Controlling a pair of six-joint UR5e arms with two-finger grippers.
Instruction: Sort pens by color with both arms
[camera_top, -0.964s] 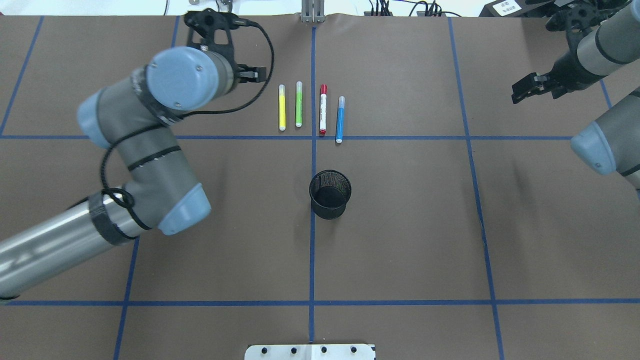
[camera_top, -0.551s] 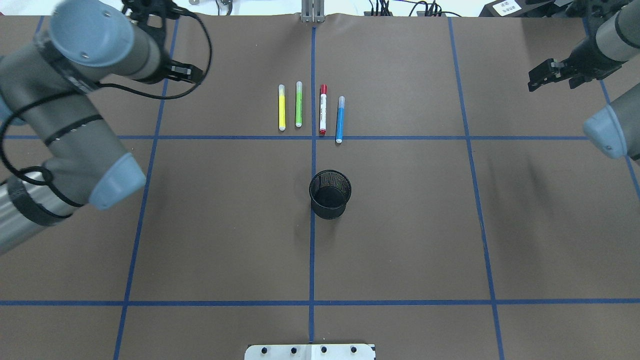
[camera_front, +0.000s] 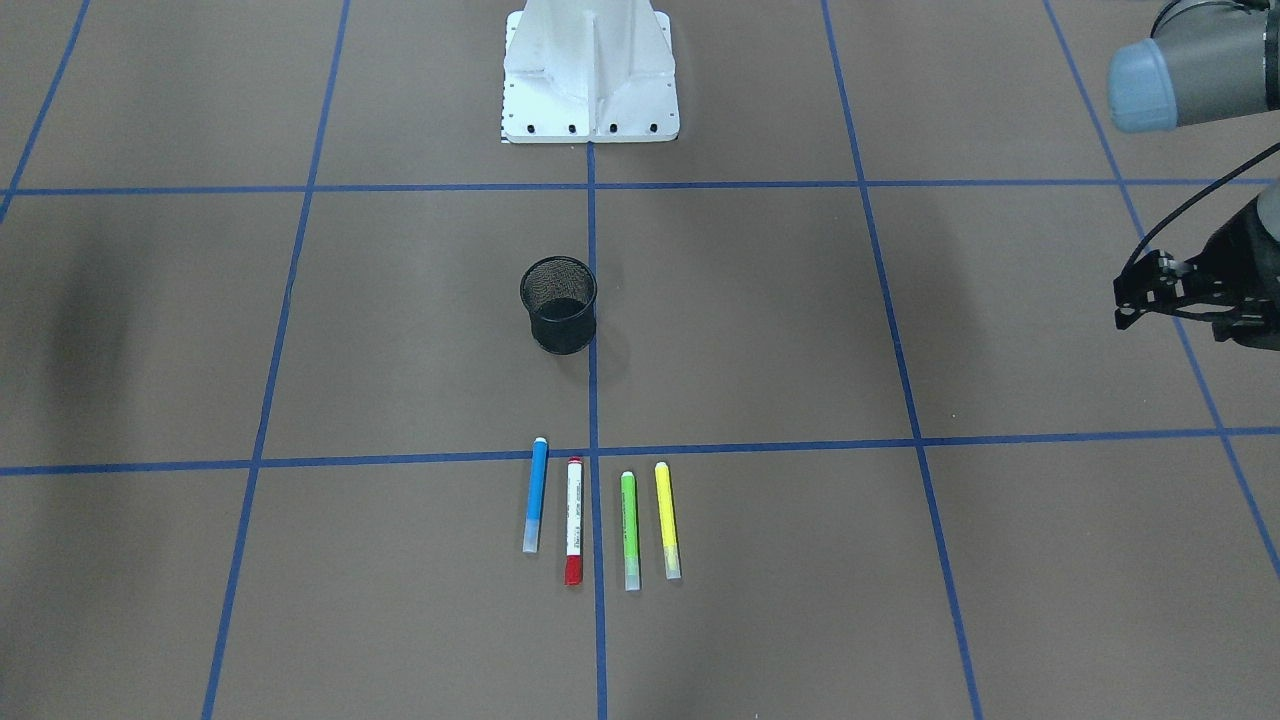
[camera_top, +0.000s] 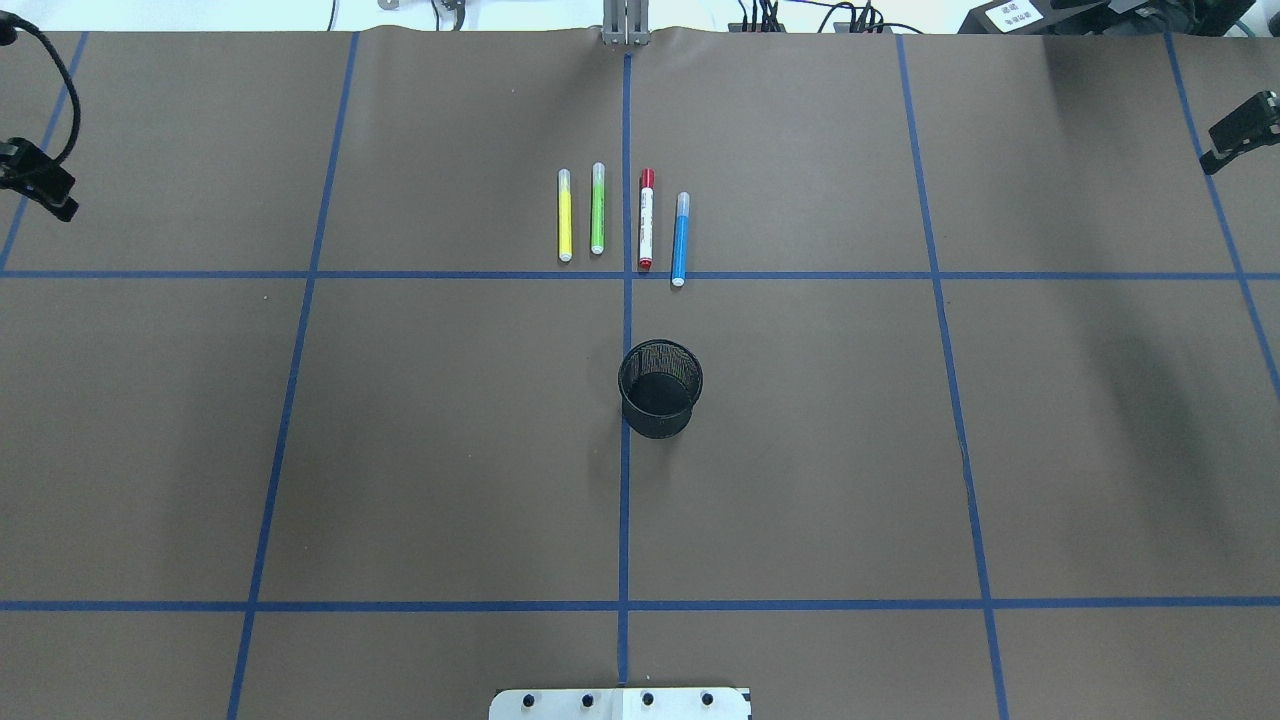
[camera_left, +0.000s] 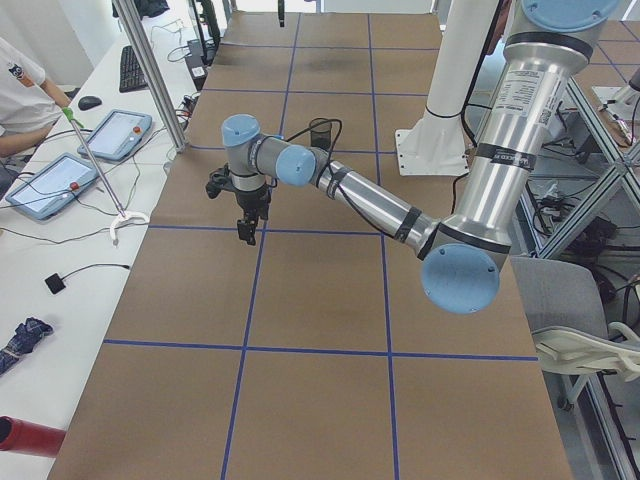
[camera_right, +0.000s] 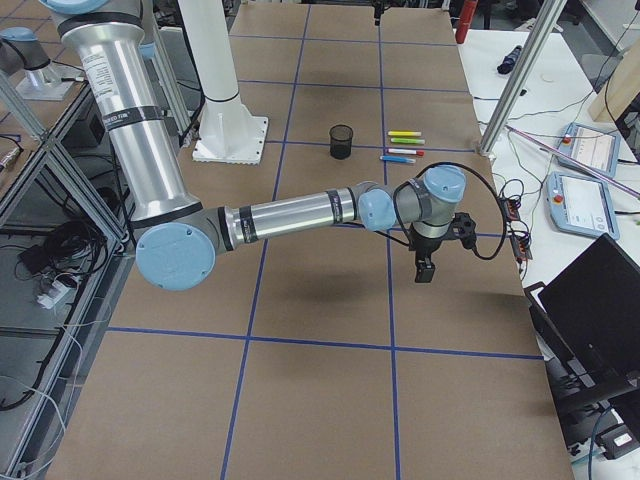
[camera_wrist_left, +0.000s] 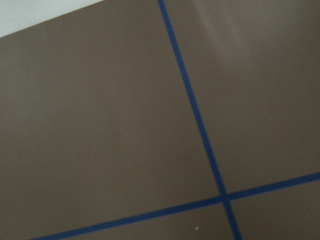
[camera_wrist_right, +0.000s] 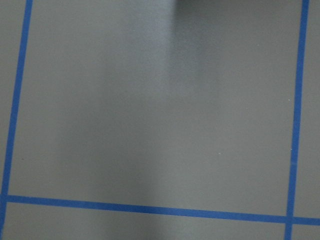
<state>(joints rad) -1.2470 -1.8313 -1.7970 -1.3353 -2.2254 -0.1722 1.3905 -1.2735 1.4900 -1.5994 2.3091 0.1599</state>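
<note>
Counted four slim marker pens on the brown-covered desk (camera_top: 400, 450): one yellow pen (camera_top: 564, 215), one lime-green pen (camera_top: 597, 208), one white-barrelled pen with a red cap (camera_top: 645, 222) and one blue pen (camera_top: 680, 240). Found one black mesh cup (camera_top: 660, 388) and one white metal base (camera_front: 590, 70). Tallied two grey-and-silver jointed arms with light-blue joint caps, the left arm (camera_left: 365, 195) and the right arm (camera_right: 290, 214), each carrying one black two-finger hand: the left hand (camera_left: 246, 235) and the right hand (camera_right: 425, 272). Noted two grey tablets (camera_left: 113, 135) on the white side bench.
</note>
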